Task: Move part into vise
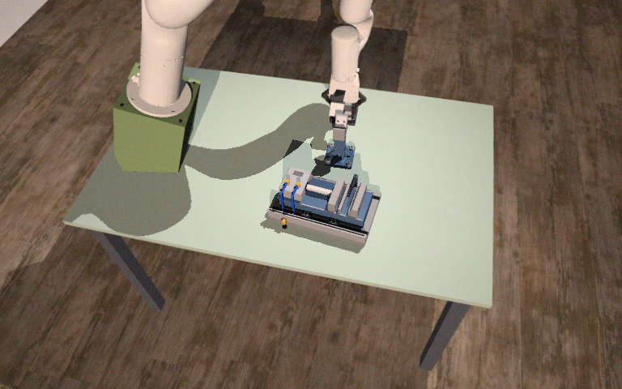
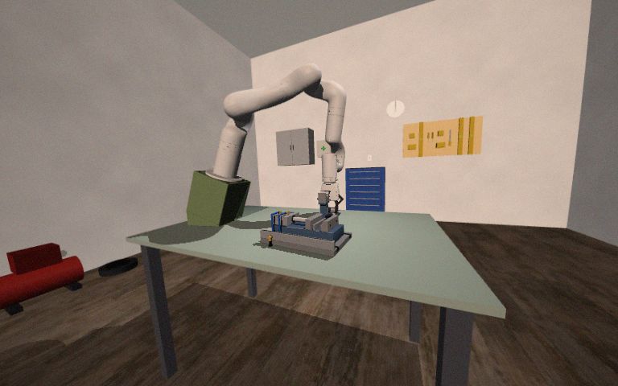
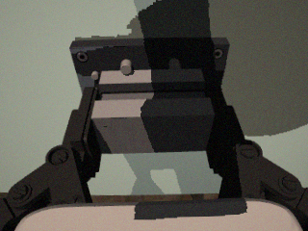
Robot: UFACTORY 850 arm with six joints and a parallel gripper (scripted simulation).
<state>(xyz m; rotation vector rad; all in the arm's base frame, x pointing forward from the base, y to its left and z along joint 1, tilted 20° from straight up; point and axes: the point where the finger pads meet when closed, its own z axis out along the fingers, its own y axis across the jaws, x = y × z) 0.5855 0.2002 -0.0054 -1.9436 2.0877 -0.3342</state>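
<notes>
The part [image 3: 153, 111] is a grey block that rests on the dark infeed plate [image 3: 150, 58], against the plate's small pins. My gripper [image 3: 152, 103] points straight down over it, with one finger on each side of the block, and is shut on the part. In the top view the gripper [image 1: 339, 136] stands on the infeed plate [image 1: 340, 156], just behind the vise [image 1: 326, 202]. The vise is open, with nothing between the moving jaw [image 1: 338, 193] and the fixed jaw [image 1: 359, 199]. The work stop [image 1: 354, 181] points in at the far end. I cannot tell which way the slot faces.
The air cylinder [image 1: 294, 184] with blue hoses sits at the vise's left end. The green arm pedestal [image 1: 153, 130] stands at the table's back left. In the exterior view the gripper [image 2: 328, 205] is behind the vise [image 2: 304, 231]. I cannot pick out the V-block.
</notes>
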